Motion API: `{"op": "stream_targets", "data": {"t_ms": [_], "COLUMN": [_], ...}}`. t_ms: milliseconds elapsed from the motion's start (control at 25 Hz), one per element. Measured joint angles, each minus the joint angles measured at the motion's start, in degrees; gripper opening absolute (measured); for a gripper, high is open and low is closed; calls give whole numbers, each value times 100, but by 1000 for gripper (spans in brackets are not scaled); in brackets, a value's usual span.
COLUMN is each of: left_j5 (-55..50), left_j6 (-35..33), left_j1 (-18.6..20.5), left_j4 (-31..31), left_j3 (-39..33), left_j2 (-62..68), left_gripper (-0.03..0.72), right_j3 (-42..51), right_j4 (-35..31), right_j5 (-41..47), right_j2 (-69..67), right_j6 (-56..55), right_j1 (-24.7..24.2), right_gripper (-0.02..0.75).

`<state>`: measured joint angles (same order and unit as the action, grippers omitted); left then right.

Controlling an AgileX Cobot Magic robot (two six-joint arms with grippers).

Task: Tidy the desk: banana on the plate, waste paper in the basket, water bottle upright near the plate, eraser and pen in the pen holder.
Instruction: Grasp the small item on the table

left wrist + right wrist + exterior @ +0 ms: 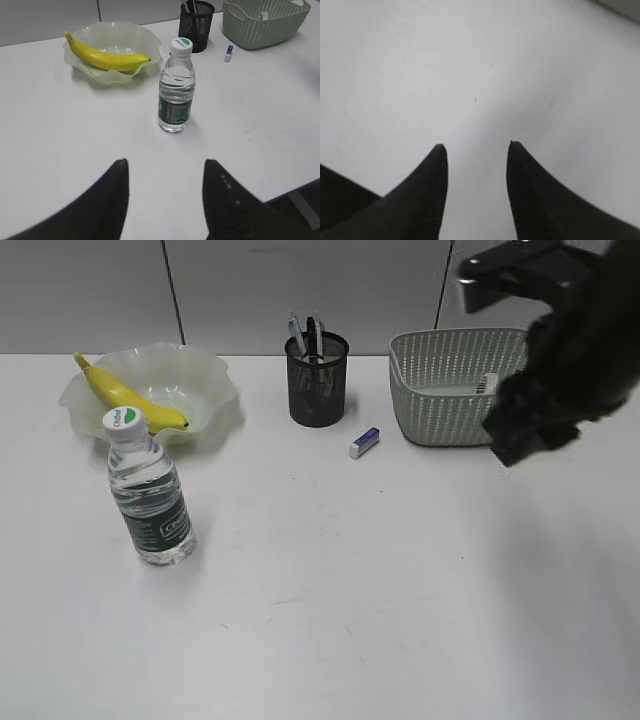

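Observation:
A yellow banana lies on the pale green wavy plate at the back left; both also show in the left wrist view, banana and plate. A water bottle stands upright in front of the plate, also in the left wrist view. A black mesh pen holder holds pens. A small eraser lies on the table beside it, also in the left wrist view. A scrap of paper lies in the green basket. My left gripper is open and empty. My right gripper is open over bare table.
My right arm hangs dark and blurred in front of the basket's right side. A grey panelled wall runs behind the white table. The table's front edge shows at the lower right of the left wrist view.

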<state>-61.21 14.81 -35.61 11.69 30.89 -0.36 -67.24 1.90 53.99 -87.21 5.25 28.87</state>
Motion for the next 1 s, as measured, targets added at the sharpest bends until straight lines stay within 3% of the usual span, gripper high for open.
{"op": "stream_targets", "data": {"t_ms": [440,640,760,1000], "left_j5": [5,224,993,3765], "left_j6": [-14,-355,-436,-448], "left_j1": [0,0,0,0], "left_j4": [-64,-182,-318,-440], "left_j3": [-5,53,168,225], "left_j2": [672,1465,2067,3820], "left_gripper": [363,363,354,338], "right_j3": [3153,3781,3799,3799], "right_j4": [0,-47,-92,-92], "right_j5": [310,519,519,521], "right_j2": [4055,6037,7058,8494], "right_j6": [-108,-113,-113,-113], "right_j1": [6,6,6,6], "right_gripper": [293,271,268,267]}}
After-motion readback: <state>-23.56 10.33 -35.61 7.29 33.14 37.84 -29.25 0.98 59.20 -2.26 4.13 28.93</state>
